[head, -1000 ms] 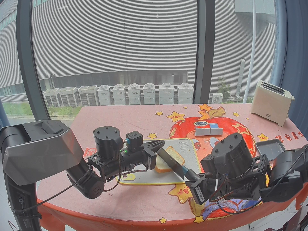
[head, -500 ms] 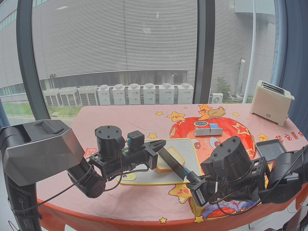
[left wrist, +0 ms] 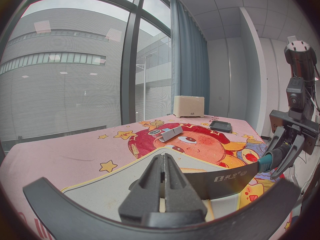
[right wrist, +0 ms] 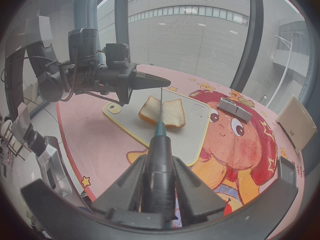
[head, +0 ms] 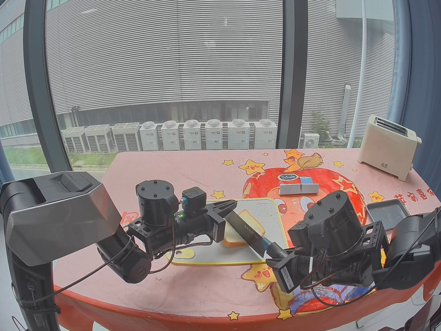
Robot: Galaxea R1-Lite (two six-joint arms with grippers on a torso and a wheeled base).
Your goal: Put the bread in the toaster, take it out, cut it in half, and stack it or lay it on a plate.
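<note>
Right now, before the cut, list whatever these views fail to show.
- Head view: the knife and left gripper cover part of the bread; blade contact cannot be told.
- Left wrist view: that gripper's shut fingers hide most of the bread.
- Right wrist view: the blade is edge-on, so any cut is unreadable.
- Head view: the inside of the toaster is out of sight; the right arm covers the near edge of the dark tray.

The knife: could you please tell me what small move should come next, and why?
Probably press the knife straight down: the right gripper holds its handle, and the blade crosses the middle of the bread on the cutting board.
</note>
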